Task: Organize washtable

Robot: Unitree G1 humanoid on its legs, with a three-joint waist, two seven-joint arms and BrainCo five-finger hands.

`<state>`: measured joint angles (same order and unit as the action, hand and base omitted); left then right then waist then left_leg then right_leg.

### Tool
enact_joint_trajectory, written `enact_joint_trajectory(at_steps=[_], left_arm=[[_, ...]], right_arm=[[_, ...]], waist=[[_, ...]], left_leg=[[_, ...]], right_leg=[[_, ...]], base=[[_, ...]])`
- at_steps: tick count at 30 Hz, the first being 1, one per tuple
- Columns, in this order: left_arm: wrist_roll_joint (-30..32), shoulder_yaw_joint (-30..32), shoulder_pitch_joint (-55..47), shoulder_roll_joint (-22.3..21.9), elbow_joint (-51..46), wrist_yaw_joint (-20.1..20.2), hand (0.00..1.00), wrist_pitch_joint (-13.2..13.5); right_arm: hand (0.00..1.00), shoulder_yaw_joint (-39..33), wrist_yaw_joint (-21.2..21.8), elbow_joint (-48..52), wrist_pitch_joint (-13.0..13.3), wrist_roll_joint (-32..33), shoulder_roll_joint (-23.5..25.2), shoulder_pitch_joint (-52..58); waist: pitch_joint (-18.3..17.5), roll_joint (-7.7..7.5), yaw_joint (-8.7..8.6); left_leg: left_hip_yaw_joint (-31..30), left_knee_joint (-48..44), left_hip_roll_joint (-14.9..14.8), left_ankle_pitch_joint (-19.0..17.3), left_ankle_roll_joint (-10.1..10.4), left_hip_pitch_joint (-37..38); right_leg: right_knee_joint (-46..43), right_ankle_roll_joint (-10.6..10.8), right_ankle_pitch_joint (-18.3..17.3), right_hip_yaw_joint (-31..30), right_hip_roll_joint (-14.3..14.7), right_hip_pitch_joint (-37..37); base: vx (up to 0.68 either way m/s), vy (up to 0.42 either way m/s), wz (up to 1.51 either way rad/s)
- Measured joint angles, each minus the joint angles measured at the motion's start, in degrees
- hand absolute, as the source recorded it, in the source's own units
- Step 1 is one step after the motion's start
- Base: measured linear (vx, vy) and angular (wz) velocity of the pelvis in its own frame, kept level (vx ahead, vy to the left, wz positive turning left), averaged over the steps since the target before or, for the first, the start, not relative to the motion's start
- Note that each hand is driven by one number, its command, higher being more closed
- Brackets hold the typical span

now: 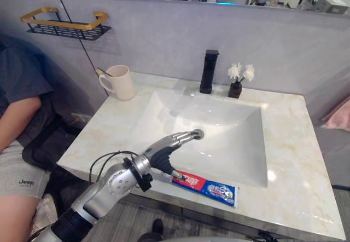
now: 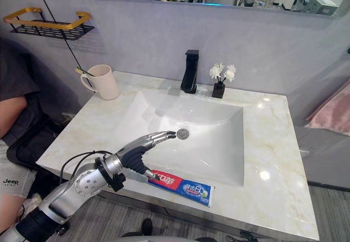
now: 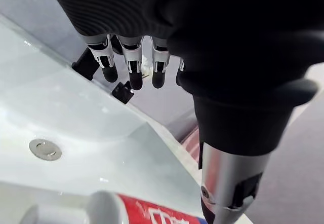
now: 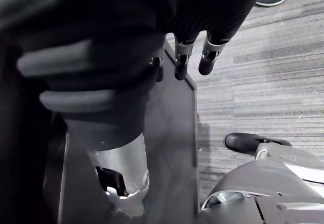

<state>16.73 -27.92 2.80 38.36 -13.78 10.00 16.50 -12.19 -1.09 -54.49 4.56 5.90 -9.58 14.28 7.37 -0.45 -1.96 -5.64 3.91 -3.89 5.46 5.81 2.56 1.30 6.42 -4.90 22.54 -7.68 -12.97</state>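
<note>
A red, white and blue toothpaste tube [image 1: 209, 188] lies flat on the marble counter's front edge, just in front of the sink basin [image 1: 229, 143]. My left hand [image 1: 162, 155] hovers at the tube's left end, open, with straight fingers [image 3: 132, 68] stretched over the basin toward the drain [image 3: 44, 149]. Its thumb points down at the tube's cap end [image 3: 104, 209]. A white mug [image 1: 121, 81] holding a toothbrush stands at the counter's back left. My right hand [image 4: 191, 57] hangs open and holds nothing, over the striped floor beside a dark cabinet.
A black faucet [image 1: 208, 71] and a small vase of white flowers [image 1: 238, 81] stand behind the basin. A gold-and-black wall shelf [image 1: 64, 26] hangs at upper left. A seated person [image 1: 16, 121] is close by the counter's left end. A pink towel [image 1: 338, 116] is at the right.
</note>
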Motion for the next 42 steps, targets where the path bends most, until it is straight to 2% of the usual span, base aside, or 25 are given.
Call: enact_joint_trajectory(at_steps=[9,13,21,28,29,35,42], left_arm=[[2.2,-0.5,-3.4,0.0,0.3,0.9,0.0,0.1],[5.0,-0.5,-6.1,-0.2,0.3,0.6,0.0,0.2],[13.9,-0.5,-6.5,-6.2,2.5,-3.1,0.0,0.0],[15.5,0.3,-6.2,-11.2,5.5,-5.4,0.0,-1.6],[15.5,0.9,-6.2,-11.7,5.6,-5.5,1.0,-1.9],[17.9,1.2,-3.9,-13.0,8.8,-7.6,1.0,-2.1],[20.0,0.7,-1.7,-12.8,12.3,-7.1,1.0,-1.0]], right_arm=[[0.0,1.5,-0.3,0.9,0.0,-2.1,-0.3,0.1],[0.0,1.5,-0.3,0.9,0.0,-2.1,-0.3,0.1],[0.0,1.6,-0.8,0.9,0.0,-2.1,-0.5,0.1],[0.0,1.7,-1.3,1.1,0.0,-2.2,-0.5,0.2],[0.0,1.6,-1.3,1.4,0.0,-2.2,-0.5,0.3],[0.0,1.4,-1.4,1.9,0.0,-2.2,-0.5,0.2],[0.0,1.4,-1.3,2.0,0.0,-2.1,-0.6,-0.3]], waist=[[0.1,-0.05,-0.28],[0.1,-0.04,-0.24],[0.3,0.24,-0.31],[0.4,0.39,-0.45],[0.4,0.47,-0.52],[0.7,1.0,-0.62],[0.7,1.35,-0.87]], left_leg=[[0.5,0.0,0.0,-0.2,0.0,0.1],[0.4,0.1,0.0,-0.2,0.0,0.1],[0.1,0.0,0.3,-0.2,0.0,0.3],[-0.3,0.1,0.5,-0.2,0.0,0.2],[-0.2,0.1,0.5,-0.2,0.0,0.2],[0.3,0.1,0.3,-0.2,0.0,0.3],[1.6,0.2,0.0,-0.2,0.0,0.8]], right_leg=[[0.0,0.0,-0.1,-0.5,0.0,0.2],[0.0,0.0,-0.1,-0.5,-0.2,0.2],[0.0,0.1,-0.1,-0.1,-0.3,0.1],[0.0,0.1,-0.1,0.2,-0.4,0.0],[0.1,0.1,-0.1,0.2,-0.4,0.0],[0.2,0.1,-0.1,-0.4,-0.3,0.1],[0.9,-0.1,0.5,-1.8,-0.2,0.2]], base=[[0.01,-0.002,-0.03],[0.0,0.0,0.0],[0.0,0.0,0.0],[0.0,-0.001,0.02],[0.0,0.0,0.0],[0.0,0.0,-0.03],[0.01,-0.004,-0.11]])
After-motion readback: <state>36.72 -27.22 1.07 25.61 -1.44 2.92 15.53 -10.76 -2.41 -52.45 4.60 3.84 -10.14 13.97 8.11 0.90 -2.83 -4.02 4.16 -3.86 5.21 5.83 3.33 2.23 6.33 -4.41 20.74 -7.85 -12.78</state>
